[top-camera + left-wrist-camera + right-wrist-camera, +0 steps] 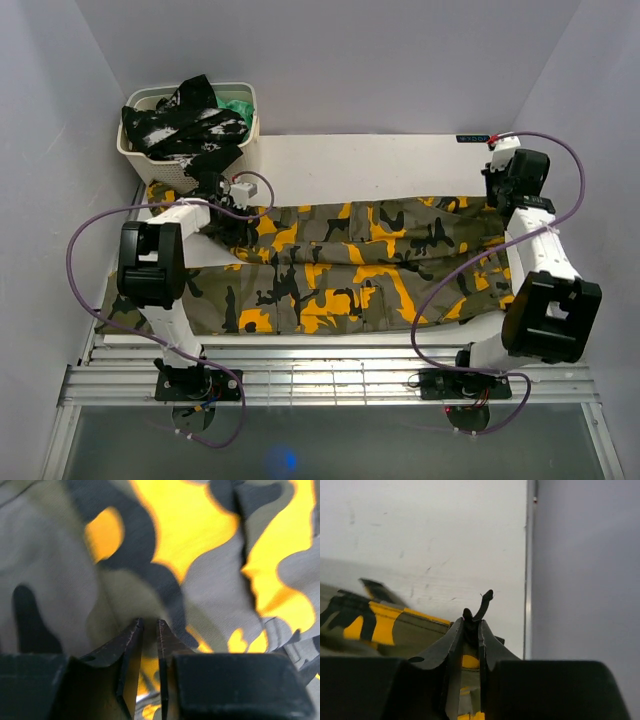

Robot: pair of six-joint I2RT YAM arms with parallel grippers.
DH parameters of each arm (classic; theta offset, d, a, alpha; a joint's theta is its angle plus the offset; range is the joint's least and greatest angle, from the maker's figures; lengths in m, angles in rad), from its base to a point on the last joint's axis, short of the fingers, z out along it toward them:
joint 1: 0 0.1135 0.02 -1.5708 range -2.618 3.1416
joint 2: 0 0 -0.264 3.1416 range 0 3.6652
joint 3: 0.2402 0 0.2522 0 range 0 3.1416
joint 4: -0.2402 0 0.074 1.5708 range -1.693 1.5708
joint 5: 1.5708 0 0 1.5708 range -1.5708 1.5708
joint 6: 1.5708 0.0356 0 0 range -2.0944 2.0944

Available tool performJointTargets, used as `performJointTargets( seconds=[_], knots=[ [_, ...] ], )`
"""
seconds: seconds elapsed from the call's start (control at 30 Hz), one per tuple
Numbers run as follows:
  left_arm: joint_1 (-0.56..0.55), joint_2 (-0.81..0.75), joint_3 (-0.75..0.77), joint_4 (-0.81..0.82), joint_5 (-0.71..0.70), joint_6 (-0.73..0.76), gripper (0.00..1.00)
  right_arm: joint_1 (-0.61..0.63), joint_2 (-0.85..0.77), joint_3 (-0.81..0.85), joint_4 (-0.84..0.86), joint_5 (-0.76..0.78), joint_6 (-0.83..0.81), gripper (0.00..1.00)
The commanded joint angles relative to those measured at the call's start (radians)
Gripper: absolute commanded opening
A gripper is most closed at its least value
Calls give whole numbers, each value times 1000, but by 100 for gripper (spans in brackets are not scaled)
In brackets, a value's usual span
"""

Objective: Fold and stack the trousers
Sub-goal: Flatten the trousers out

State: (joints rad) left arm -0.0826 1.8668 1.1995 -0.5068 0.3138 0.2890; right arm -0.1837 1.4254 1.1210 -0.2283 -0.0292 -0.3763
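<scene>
— Olive, black and yellow-orange camouflage cloth trousers [340,280] lie spread full length across the white table top [380,165] in the top view. Which step?
— Taking hold for a fold, I'd say. The left gripper [232,230] sits over the upper trouser leg, well in from its left end, and the right gripper [498,200] on the far edge at the right end. The white perforated plastic basket [255,112] behind the left end holds a black-and-white mottled garment [185,125] and a bit of plain green cloth [238,105]. Neither is in play.
— Left wrist view?
— The left gripper [149,625] has its fingers nearly together, with a thin slit between them. The trousers [200,530] fill the frame right up to the tips. Yellow fabric shows lower in the slit, but the fingers are opening and hold no cloth.
— Right wrist?
— The right gripper [471,622] is clenched on the trousers [395,625] at their edge, and a black scrap of hem pokes up between the tips. Bare table [420,530] lies beyond, with a grey wall [585,570] to the right.
— Next move?
— My read: let go with the right gripper, then close the left gripper on the cloth. The risk is that the left pinch looks thin and may slip.
</scene>
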Motion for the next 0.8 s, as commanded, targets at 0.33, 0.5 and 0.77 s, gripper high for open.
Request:
performJointTargets(
  seconds=[0.33,0.5,0.77],
  knots=[
    [302,-316,21,-30,102,82,71,-26,325,330,-43,86,-84,70],
    [418,-253,52,-79,105,361,75,-8,236,310,-225,-66,-101,92],
    [420,-173,-43,140,36,457,75,30,167,151,-399,-276,-144,92]
  ],
)
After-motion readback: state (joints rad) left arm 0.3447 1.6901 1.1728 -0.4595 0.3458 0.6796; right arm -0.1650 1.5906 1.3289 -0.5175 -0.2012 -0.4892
